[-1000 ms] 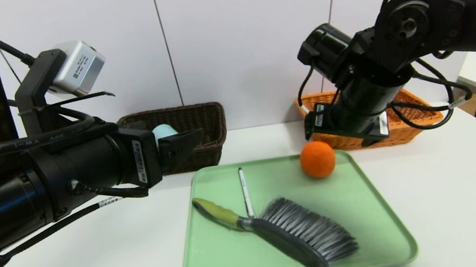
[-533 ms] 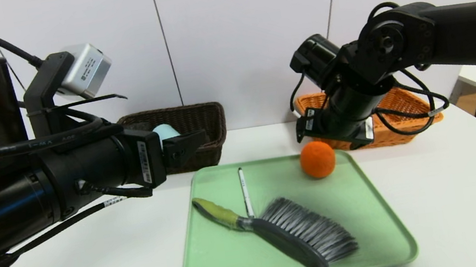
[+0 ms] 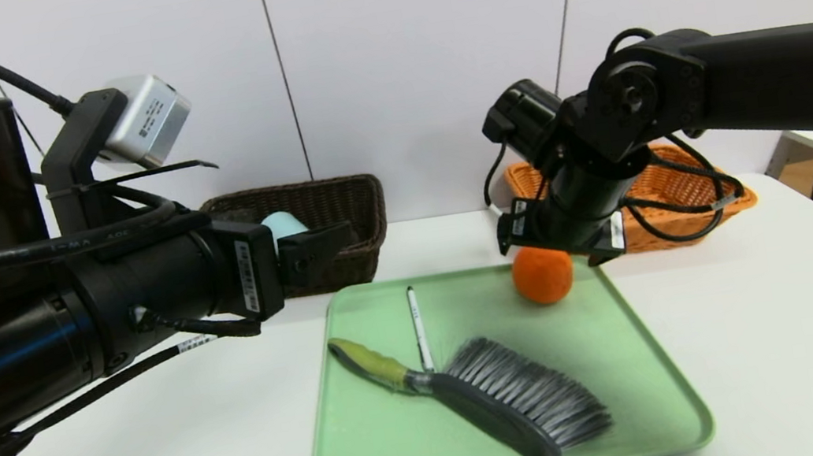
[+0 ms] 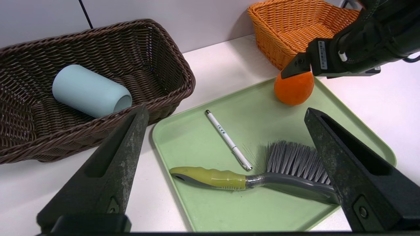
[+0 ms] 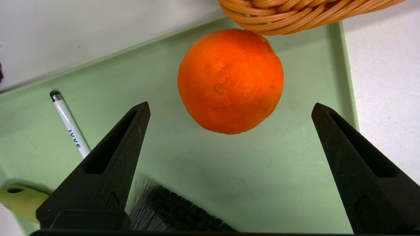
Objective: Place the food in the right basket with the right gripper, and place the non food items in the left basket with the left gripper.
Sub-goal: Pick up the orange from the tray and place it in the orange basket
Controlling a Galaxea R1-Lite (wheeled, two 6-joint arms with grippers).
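A white table [image 3: 748, 339] holds a green tray [image 3: 375, 455], with a dark brown wicker basket [image 3: 341, 213] behind it on the left and an orange wicker basket [image 3: 698, 211] behind it on the right. The bulky left arm covers much of the brown basket in the head view; only the end of a pale blue cup [image 4: 88, 91] lying inside it shows there. The right arm's wrist hides part of the orange basket and the top of the orange [image 3: 542, 276]. On the tray lie a grey-bristled brush with a yellow-green handle [image 3: 494, 395] and a white pen [image 3: 417, 327] just beside that handle. The orange sits at the tray's far right corner. The right gripper [image 5: 229, 108] hangs above it, tilted downward, jaws spread wide, not touching the fruit. The left gripper [image 4: 226, 111] is held near the brown basket, wide apart and empty.
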